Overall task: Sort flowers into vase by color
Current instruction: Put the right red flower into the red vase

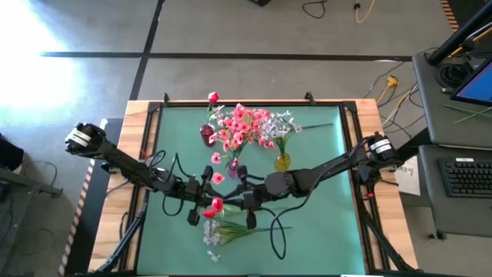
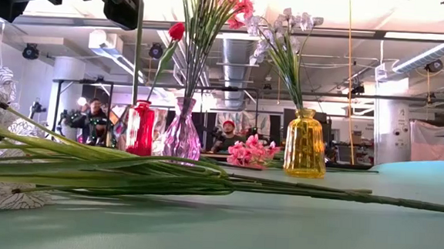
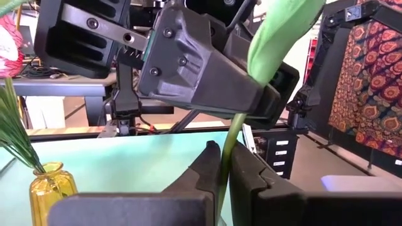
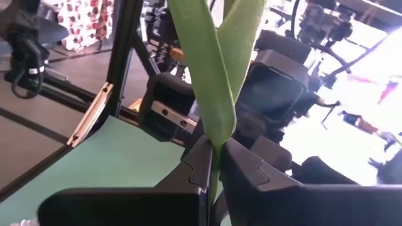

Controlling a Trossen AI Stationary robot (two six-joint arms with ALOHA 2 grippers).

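We are viewing a keyboard (image 1: 467,176) on a side desk and cables (image 1: 388,83) lying across the floor.

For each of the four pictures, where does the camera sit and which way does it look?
High: above, straight down on the table; both arms.
Low: at table-top height, across lying flowers to three vases; part of an arm at top left.
Left wrist: left gripper shut on a green stem.
Right wrist: right gripper shut on a stem too.
Shared: the yellow vase shows in high, low, left wrist.
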